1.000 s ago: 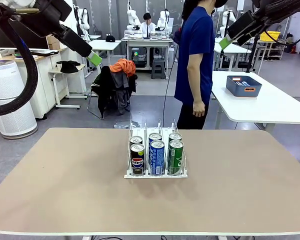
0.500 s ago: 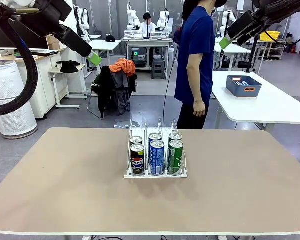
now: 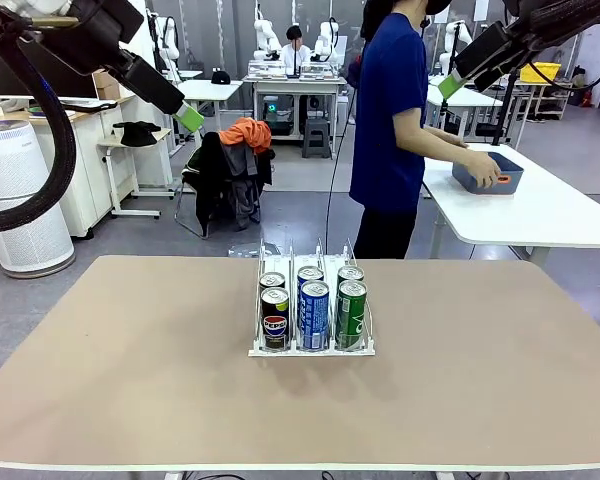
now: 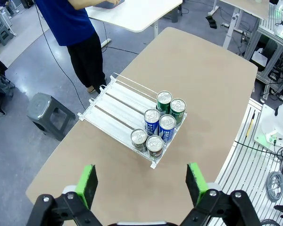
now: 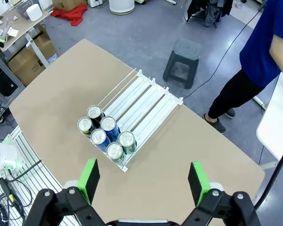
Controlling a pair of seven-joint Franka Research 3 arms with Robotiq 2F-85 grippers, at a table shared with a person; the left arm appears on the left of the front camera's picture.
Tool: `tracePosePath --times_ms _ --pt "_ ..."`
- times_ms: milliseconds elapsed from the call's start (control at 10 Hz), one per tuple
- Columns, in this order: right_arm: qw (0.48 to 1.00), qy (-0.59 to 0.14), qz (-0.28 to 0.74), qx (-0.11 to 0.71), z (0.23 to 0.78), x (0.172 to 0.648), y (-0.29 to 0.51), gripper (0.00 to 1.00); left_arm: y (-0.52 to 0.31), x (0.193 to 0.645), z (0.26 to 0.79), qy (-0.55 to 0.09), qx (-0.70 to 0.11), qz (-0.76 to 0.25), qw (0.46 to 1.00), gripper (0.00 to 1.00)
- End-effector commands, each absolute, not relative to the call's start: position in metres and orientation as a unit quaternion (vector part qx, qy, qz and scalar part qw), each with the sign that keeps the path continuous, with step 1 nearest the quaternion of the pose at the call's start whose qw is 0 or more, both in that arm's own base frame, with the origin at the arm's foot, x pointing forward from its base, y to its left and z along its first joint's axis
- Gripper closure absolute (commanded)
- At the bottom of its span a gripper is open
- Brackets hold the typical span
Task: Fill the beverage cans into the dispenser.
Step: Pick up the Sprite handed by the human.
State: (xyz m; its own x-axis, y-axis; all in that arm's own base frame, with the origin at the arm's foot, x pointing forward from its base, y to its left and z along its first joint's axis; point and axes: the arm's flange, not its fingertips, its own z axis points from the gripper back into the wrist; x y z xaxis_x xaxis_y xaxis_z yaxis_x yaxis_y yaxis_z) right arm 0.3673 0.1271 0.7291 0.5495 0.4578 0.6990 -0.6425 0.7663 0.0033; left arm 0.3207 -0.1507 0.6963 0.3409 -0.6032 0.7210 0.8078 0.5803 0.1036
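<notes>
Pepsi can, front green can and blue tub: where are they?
Pepsi can (image 3: 275,326), front view, on its logo.
front green can (image 3: 351,314), front view, on its side.
blue tub (image 3: 467,183), front view, on its front wall.

Left gripper and right gripper held high, jaws apart.

The dispenser is sitting mid-surface, with six cans standing two deep in its three lanes at the near end. A person is standing behind the far edge.
</notes>
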Motion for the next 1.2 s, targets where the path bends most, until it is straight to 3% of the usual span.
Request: tracePosePath --times_ms 0,1100 --pt "0.87 -0.353 0.316 0.133 0.7277 0.3665 0.1272 0.0 -0.1495 0.3215 0.6963 -0.375 -0.138 -0.432 0.808 0.0" --pt "0.87 -0.353 0.316 0.133 0.7277 0.3665 0.1272 0.0 -0.1495 0.3215 0.6963 -0.375 -0.138 -0.432 0.808 0.0"
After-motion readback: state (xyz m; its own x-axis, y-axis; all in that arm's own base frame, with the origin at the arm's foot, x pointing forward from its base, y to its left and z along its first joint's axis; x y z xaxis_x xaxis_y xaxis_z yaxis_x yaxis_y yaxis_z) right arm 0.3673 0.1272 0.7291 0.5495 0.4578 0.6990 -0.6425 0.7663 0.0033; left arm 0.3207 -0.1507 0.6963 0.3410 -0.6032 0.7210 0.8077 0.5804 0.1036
